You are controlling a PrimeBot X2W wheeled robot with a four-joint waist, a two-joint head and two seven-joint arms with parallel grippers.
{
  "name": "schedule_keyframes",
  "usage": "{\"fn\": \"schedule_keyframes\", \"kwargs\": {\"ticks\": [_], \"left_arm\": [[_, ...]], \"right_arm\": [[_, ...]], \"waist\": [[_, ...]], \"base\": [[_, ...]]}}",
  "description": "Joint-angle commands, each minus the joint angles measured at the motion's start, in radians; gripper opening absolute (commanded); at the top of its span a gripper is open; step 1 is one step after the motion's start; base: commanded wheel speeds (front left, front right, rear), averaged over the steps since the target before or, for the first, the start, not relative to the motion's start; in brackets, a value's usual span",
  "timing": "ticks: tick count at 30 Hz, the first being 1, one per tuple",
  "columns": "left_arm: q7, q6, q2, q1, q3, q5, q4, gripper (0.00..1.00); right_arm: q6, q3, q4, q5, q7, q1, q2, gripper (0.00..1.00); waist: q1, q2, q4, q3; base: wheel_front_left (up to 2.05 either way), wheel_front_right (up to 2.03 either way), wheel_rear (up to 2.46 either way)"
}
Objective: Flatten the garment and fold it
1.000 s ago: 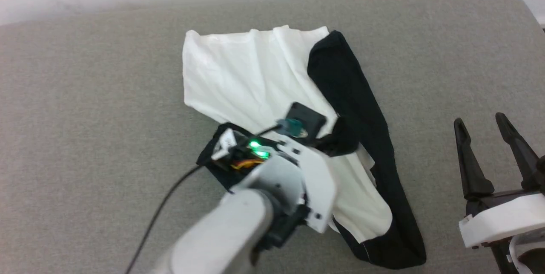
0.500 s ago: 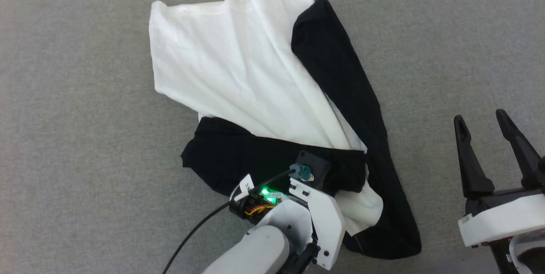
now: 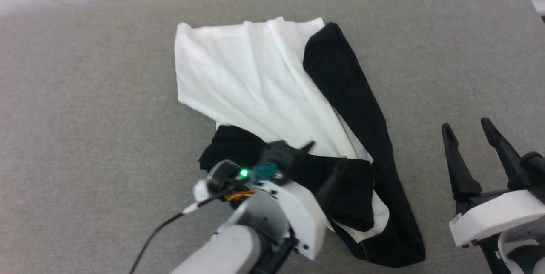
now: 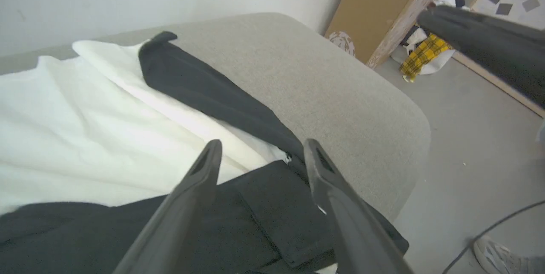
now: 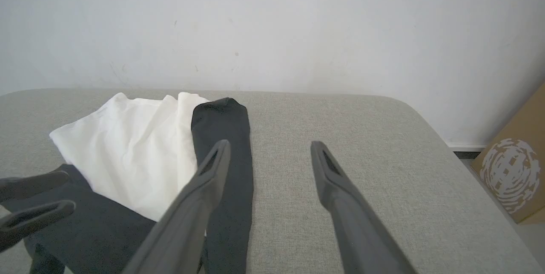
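From the head, you see the garment (image 3: 255,82) lying rumpled on the grey cushion (image 3: 85,116), white body farther off, black sleeves nearer and to the right. Your left gripper (image 3: 327,157) hangs over the near sleeve; your right gripper (image 3: 466,125) stands well apart on the right. Left wrist: fingers spread, nothing pinched, black cloth beneath. Right wrist: fingers spread over cushion beside the sleeve.
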Motion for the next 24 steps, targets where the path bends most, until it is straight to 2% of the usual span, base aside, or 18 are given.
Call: {"fn": "schedule_keyframes", "kwargs": {"ticks": [1, 7, 10, 18, 24], "left_arm": [[-0.011, 0.012, 0.014, 0.016, 0.016, 0.007, -0.015, 1.0], [-0.08, 0.106, 0.096, 0.036, 0.157, 0.025, -0.104, 1.0], [-0.121, 0.138, 0.146, 0.043, 0.233, 0.033, -0.116, 1.0], [-0.228, 0.184, 0.288, 0.123, 0.387, 0.047, -0.117, 1.0], [-0.304, 0.223, 0.366, 0.225, 0.485, 0.047, -0.125, 1.0]], "right_arm": [[-0.002, -0.001, 0.004, 0.001, 0.002, -0.007, 0.003, 1.0], [-0.002, -0.008, 0.018, -0.003, 0.009, -0.004, 0.003, 1.0], [-0.002, -0.011, 0.026, -0.005, 0.01, -0.002, 0.003, 1.0], [-0.002, -0.019, 0.078, 0.007, 0.007, -0.009, -0.009, 1.0], [-0.002, -0.06, 0.185, 0.046, 0.01, -0.046, -0.041, 1.0]], "waist": [[0.0001, 0.0, 0.037, -0.045], [0.0001, 0.0, 0.061, -0.069], [0.0001, 0.0, 0.07, -0.076], [0.0001, 0.0, 0.078, -0.09], [0.0001, 0.0, 0.087, -0.097]], "base": [[0.0, 0.0, 0.0], [0.0, 0.0, 0.0], [0.0, 0.0, 0.0], [0.0, 0.0, 0.0], [0.0, 0.0, 0.0]]}}
